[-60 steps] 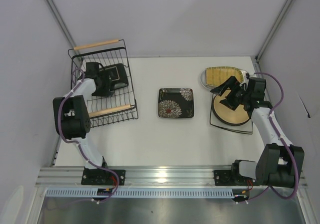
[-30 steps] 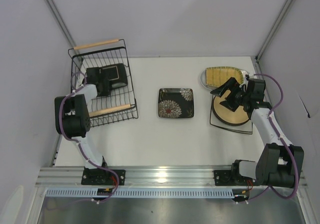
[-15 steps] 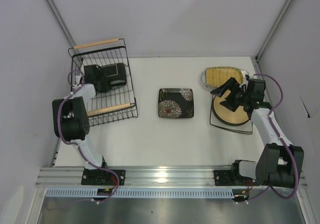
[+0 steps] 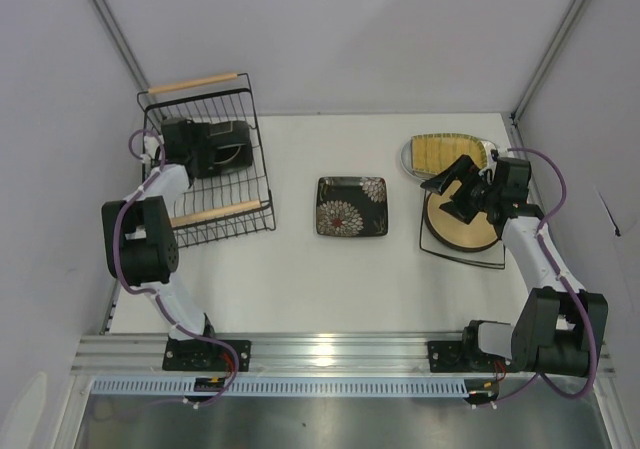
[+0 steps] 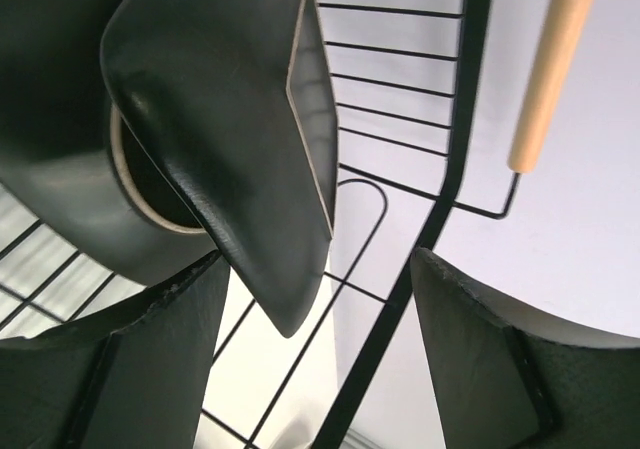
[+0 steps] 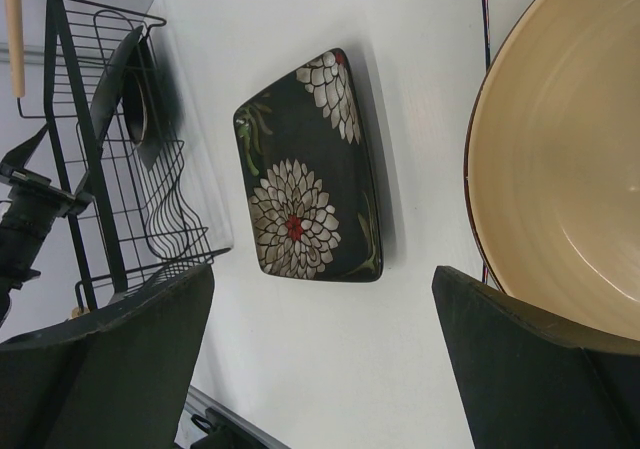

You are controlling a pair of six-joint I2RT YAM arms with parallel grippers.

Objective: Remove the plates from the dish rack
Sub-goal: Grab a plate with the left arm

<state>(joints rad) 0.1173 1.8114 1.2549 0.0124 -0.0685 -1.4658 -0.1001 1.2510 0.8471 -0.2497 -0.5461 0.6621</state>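
The black wire dish rack [image 4: 262, 174] with wooden handles stands at the far left. A dark square plate [image 4: 235, 145] leans inside it. In the left wrist view this plate [image 5: 220, 129] stands on edge, with a second dark plate [image 5: 60, 159] behind it. My left gripper [image 4: 216, 151] is open inside the rack; the plate's lower corner hangs just ahead of the gap between the jaws [image 5: 320, 369], untouched. My right gripper [image 4: 455, 184] is open and empty above a tan round plate [image 4: 462, 224].
A black square plate with white flowers [image 4: 351, 206] lies mid-table and also shows in the right wrist view [image 6: 310, 169]. A mustard ribbed plate [image 4: 450, 152] rests on a pale round plate [image 4: 409, 155] at the back right. Rack wires [image 5: 455, 159] and a handle [image 5: 555, 59] flank the left gripper.
My left wrist has moved toward the far left of the rack, backing a little away from the dark square plate. The right arm has not moved.
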